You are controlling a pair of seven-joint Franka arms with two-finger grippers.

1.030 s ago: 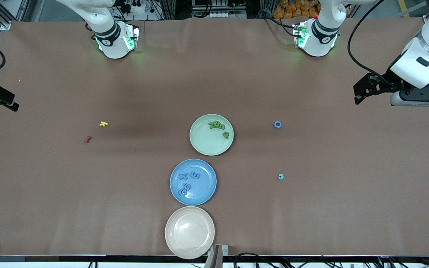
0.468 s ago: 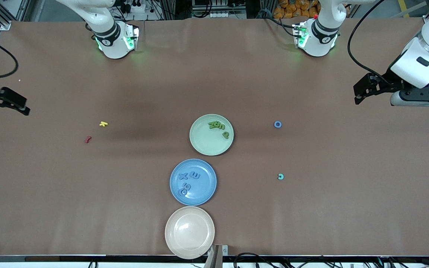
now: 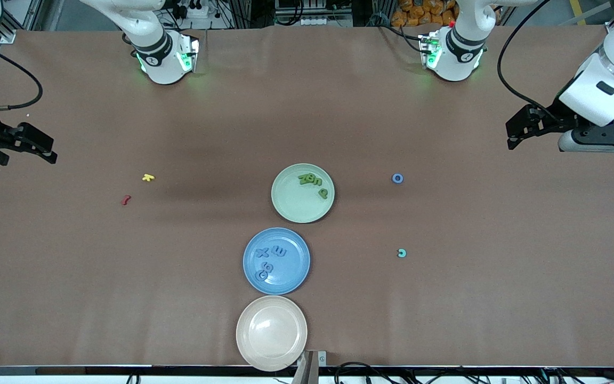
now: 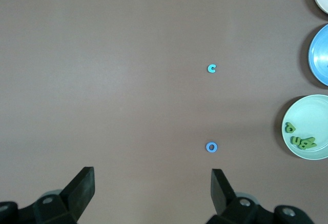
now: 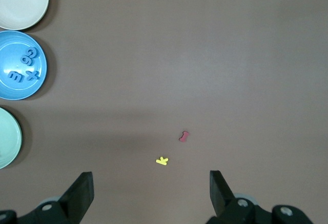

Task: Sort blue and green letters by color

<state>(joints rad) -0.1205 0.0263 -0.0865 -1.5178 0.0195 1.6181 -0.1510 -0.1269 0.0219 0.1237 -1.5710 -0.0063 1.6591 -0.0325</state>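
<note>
Several olive green letters (image 3: 311,180) lie on the pale green plate (image 3: 296,207) at mid table. Several blue letters (image 3: 267,261) lie on the blue plate (image 3: 292,266), which is nearer the front camera. A loose blue ring-shaped letter (image 3: 397,178) lies on the cloth toward the left arm's end, and it shows in the left wrist view (image 4: 212,146). A teal letter c (image 3: 402,253) lies nearer the front camera than it. My left gripper (image 3: 510,136) hangs open and empty over the left arm's end. My right gripper (image 3: 48,149) is open and empty over the right arm's end.
An empty cream plate (image 3: 271,333) sits at the table's front edge, just in front of the blue plate. A yellow letter (image 3: 148,177) and a dark red squiggly piece (image 3: 124,200) lie on the cloth toward the right arm's end.
My right gripper has moved in from the table's end toward the middle, staying open. The left arm and all the letters have stayed put.
</note>
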